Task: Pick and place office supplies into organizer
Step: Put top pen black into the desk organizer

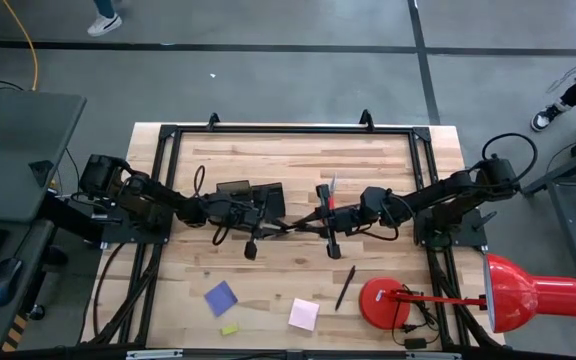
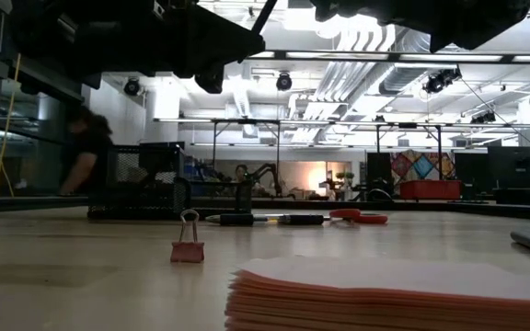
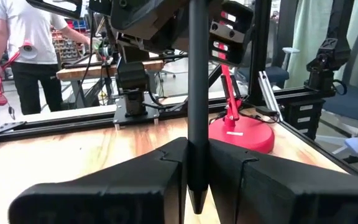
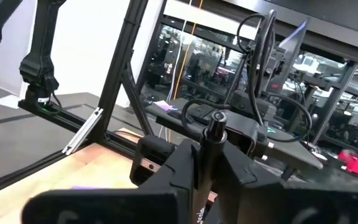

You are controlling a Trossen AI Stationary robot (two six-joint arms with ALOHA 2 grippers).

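Observation:
My two grippers meet fingertip to fingertip above the middle of the table, the left (image 1: 284, 226) coming from the left and the right (image 1: 310, 226) from the right. In the left wrist view my left gripper (image 3: 196, 168) is shut on a dark pen (image 3: 197, 74). In the right wrist view my right gripper (image 4: 207, 171) is shut on a dark pen (image 4: 215, 127). It is one and the same pen. The black organizer (image 1: 250, 194) stands just beyond my left gripper. The red-handled scissors (image 1: 325, 194) lie beyond my right gripper. My left gripper pinches the pen between its two fingers just above the pointed tip (image 3: 196, 200). The fingers lie level, coming from the table's left, across the pen. The pen stands upright above them (image 3: 197, 127), clear of the table. My right gripper pinches the pen between its two fingers a little below its blunt end (image 4: 216, 118). The fingers lie level, coming from the table's right, across the pen. The pen stands upright, its end sticking up past the fingers (image 4: 212, 144).
Another dark pen (image 1: 345, 287), a blue-purple pad (image 1: 221, 297), a pink pad (image 1: 304, 314) and a yellow piece (image 1: 229, 329) lie near the front edge. The red lamp's base (image 1: 383, 300) stands front right. A small pink clip (image 2: 188, 248) stands on the table. A person (image 3: 27, 43) stands beyond the table.

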